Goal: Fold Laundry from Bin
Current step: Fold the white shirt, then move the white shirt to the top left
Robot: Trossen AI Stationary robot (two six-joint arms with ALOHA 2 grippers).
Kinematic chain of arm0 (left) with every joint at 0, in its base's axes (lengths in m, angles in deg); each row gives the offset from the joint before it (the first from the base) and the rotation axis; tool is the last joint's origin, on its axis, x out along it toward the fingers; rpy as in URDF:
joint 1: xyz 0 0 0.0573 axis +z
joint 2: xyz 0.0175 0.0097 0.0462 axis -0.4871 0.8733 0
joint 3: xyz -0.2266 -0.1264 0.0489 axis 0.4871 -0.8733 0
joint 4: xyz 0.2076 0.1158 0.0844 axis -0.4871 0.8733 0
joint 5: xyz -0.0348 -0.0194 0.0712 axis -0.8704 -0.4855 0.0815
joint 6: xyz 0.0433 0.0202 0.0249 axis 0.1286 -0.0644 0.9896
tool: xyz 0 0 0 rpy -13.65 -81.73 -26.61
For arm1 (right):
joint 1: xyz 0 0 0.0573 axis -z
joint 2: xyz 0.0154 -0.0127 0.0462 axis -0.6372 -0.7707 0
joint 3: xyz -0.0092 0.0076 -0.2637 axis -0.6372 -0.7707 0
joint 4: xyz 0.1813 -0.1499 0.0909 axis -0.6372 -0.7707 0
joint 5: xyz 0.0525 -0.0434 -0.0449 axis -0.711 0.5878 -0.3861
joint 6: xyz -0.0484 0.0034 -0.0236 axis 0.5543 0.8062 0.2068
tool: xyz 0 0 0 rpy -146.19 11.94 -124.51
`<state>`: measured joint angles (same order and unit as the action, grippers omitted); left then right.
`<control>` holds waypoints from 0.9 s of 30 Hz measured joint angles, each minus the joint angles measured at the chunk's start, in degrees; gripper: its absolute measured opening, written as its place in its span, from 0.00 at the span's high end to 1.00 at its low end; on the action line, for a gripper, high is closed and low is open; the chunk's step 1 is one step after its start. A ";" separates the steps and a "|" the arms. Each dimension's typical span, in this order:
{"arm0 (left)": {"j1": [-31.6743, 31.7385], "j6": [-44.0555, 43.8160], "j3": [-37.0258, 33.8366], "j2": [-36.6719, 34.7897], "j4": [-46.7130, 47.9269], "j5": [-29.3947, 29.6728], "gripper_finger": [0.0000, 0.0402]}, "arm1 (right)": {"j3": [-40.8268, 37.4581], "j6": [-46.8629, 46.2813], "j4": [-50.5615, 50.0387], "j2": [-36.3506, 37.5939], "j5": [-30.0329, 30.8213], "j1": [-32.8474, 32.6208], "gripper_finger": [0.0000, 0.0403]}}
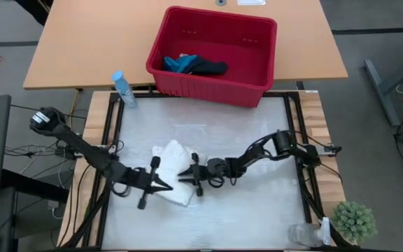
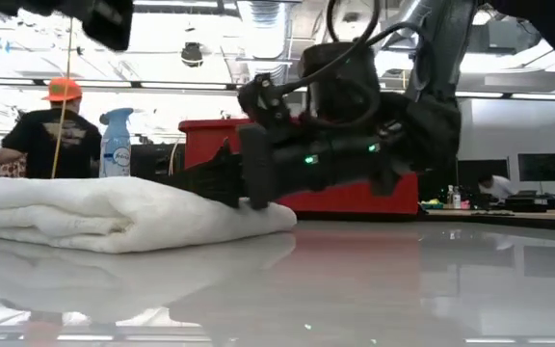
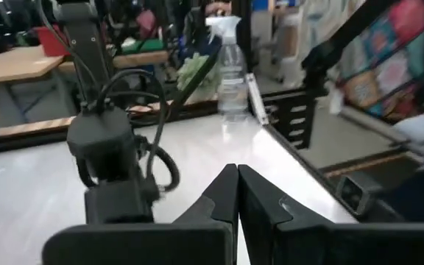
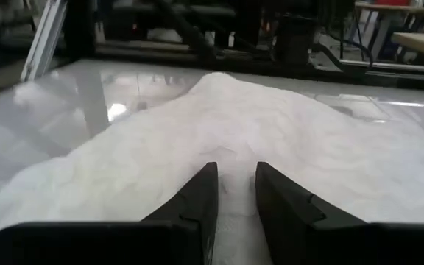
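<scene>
Nearest the robot, both grippers were over the folded white cloth [image 1: 173,170] on the glossy table [image 1: 257,133]. The left gripper [image 1: 165,185] hung well above the cloth, its fingers pressed together tip to tip and holding nothing that the wrist view showed. The right gripper [image 1: 185,174] lay low on the cloth's right side; in its own wrist view its fingers [image 4: 197,195] stood a little apart, tips resting on the white fabric, with no fold visibly pinched between them. From table height, the cloth read as a thick, layered bundle, the right gripper's dark body bearing on its end.

Judgement call: this looked like the pressing or tidying stage of the first item's fold, nearly done. Next up, the right gripper would want to lift clear without dragging the top layer, since soft, textured cloth tends to cling to a finger and spring open.

Farther back, the red bin [image 1: 257,49] stood on the wooden table beyond the work surface, the teal cloth [image 1: 178,64] and dark cloth [image 1: 208,68] bunched together in its left corner, waiting. A blue spray bottle [image 1: 122,89] stood just beside the bin's left front corner. Beyond it all, a person in an orange cap [image 2: 62,90] showed in the room.
</scene>
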<state>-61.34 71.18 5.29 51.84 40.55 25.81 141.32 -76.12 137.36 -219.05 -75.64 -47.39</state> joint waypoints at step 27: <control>5.84 -18.74 -19.02 -9.20 -13.24 9.84 1.00 | 3.17 9.03 -33.31 27.80 7.66 -3.40 0.71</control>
<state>-55.50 52.44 -13.73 42.64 27.31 35.65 144.49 -67.09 104.05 -191.25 -67.98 -50.80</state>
